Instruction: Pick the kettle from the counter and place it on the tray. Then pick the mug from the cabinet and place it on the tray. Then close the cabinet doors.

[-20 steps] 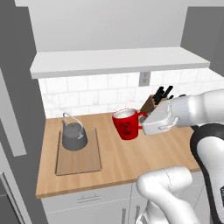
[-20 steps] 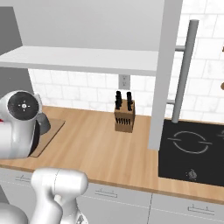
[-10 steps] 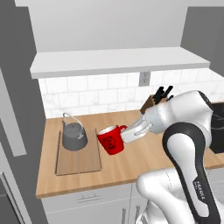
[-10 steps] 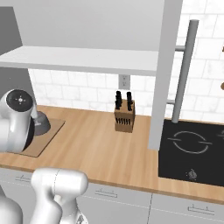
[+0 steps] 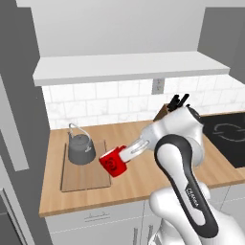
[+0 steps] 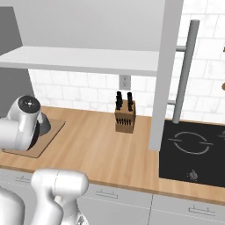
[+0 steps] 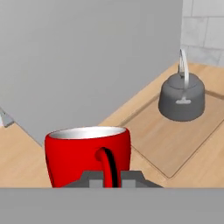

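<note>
Butcher-block counter (image 5: pixel 143 179) under a grey wall cabinet (image 5: pixel 129 67).
The gripper (image 5: pixel 125 154) pinches the red mug (image 5: pixel 113 162) by its handle, tilted above the tray's (image 5: pixel 83 179) right edge; the kettle (image 5: pixel 80 148) sits on the tray.

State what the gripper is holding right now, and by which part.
The gripper holds the red mug, its fingers shut on the mug's side handle, which the hand view shows between them.
</note>
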You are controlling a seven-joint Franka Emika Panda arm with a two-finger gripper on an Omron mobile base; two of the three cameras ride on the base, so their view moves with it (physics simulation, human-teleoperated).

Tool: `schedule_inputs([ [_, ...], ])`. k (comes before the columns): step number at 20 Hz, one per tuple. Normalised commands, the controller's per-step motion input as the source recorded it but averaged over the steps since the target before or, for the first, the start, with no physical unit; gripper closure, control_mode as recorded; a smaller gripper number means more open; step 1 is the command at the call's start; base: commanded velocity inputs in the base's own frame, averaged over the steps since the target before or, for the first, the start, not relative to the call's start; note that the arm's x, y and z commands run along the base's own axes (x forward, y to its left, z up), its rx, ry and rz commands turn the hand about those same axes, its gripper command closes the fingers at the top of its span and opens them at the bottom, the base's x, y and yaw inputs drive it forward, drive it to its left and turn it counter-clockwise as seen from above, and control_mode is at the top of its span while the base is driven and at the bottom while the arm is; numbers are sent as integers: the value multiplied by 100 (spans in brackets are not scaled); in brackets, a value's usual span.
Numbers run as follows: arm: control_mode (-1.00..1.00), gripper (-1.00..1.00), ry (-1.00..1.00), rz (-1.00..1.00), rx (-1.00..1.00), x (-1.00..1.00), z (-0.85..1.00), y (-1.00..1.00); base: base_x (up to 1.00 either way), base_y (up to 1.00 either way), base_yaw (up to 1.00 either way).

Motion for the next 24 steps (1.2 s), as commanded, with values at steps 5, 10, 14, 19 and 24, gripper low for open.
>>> schedule_inputs([
  [5, -100, 100, -1, 0, 6, 18, -70, 0, 0, 0, 0],
  [10, -100, 100, -8, 0, 18, 9, -56, 10, 0, 0, 0],
  [14, -100, 100, -8, 0, 24, 25, -48, 10, 0, 0, 0],
  [19, -100, 100, -11, 0, 15, 30, -53, 16, 0, 0, 0],
  [24, -100, 100, -14, 0, 4, 27, -53, 30, 0, 0, 0],
])
